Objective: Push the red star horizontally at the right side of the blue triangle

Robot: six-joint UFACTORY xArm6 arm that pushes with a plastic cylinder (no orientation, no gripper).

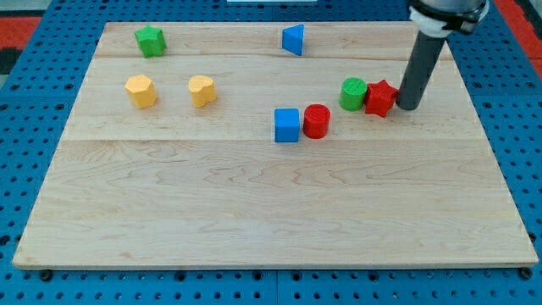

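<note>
The red star [380,97] lies on the wooden board [254,203] at the view's right, touching a green cylinder [353,93] on its left. The blue triangle [293,39] sits near the view's top, left of and above the star. My tip [407,107] is at the star's right edge, touching it or very close. The dark rod rises from there to the view's top right.
A blue cube [287,124] and a red cylinder [316,121] sit side by side near the middle. A green star [150,40] is at the top left. Two yellow blocks [141,90] [201,90] lie below it. A blue pegboard surrounds the board.
</note>
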